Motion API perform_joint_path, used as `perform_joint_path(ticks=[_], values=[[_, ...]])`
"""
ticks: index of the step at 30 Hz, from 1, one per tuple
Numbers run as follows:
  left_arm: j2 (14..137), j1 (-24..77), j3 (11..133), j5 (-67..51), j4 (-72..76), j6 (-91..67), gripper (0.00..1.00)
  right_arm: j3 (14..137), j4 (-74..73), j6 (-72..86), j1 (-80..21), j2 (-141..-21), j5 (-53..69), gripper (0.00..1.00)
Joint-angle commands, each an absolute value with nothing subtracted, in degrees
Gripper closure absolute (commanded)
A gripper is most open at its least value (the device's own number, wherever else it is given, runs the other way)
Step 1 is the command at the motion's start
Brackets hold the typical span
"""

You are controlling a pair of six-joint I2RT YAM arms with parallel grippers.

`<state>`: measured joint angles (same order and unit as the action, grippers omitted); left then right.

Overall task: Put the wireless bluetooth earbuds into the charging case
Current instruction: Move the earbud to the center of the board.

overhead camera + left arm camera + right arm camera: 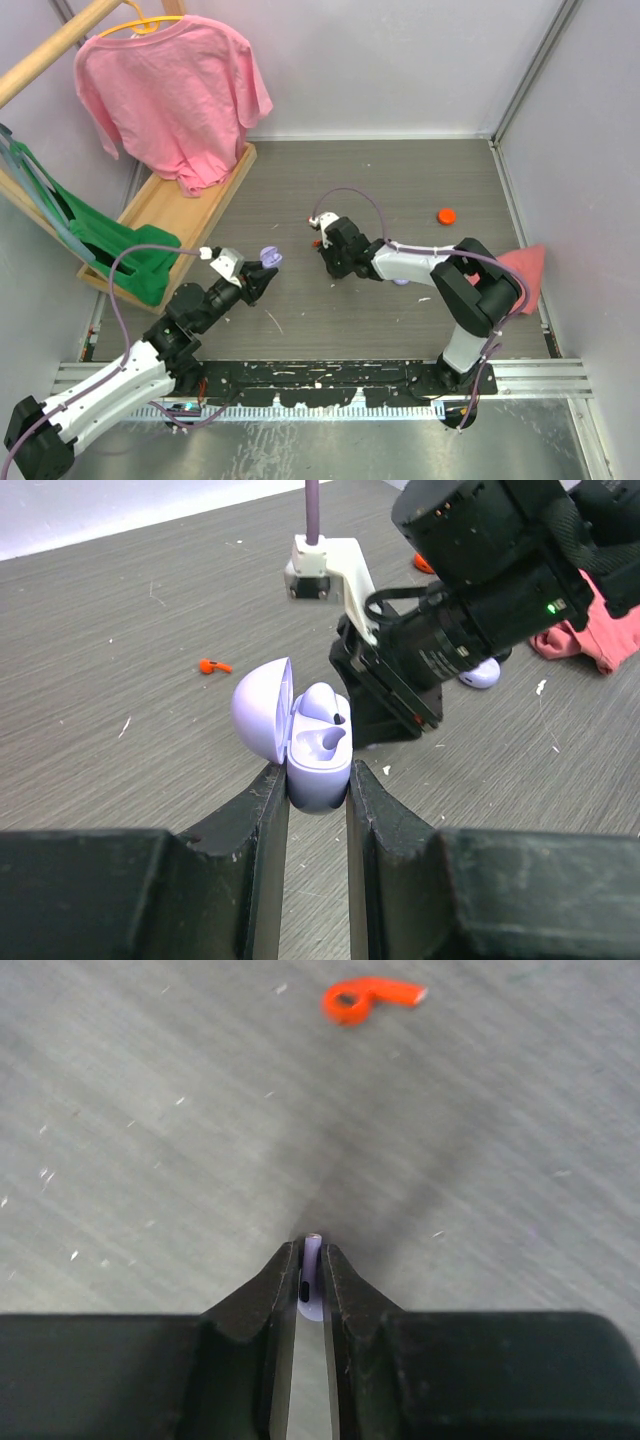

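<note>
Your left hand (318,780) is clamping the open charging case (300,742) upright, first earbud (318,702) sitting inside. At its 3 o'clock your right hand (311,1260) is pinching the second earbud (312,1250) at the bench (150,1110), ready for insertion.

Robot lab cell: 2 arms (420,265) bolted to a metal rail (560,375), white panel walls (400,60) boxing in a scuffed grey tabletop (400,180), purple cables (113,300).

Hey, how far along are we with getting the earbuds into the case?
Done: the case, lid open, is gripped by the left gripper, and one earbud appears seated. In hand: the right gripper pinches the second earbud. Left: seat it in the empty slot.
</note>
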<state>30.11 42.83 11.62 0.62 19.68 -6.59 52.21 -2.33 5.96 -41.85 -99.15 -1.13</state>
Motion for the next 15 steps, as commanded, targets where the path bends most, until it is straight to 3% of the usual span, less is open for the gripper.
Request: perform_joint_path(ticks=[1, 15], values=[[28.6, 42.63, 11.51, 0.08, 21.54, -6.4, 1.0, 50.29, -7.46, 6.48, -45.59, -95.36, -1.52, 0.78], [27.8, 42.63, 11.42, -0.27, 21.27, -6.48, 1.0, 48.35, -10.2, 6.44, -49.14, -89.65, -9.62, 0.57]])
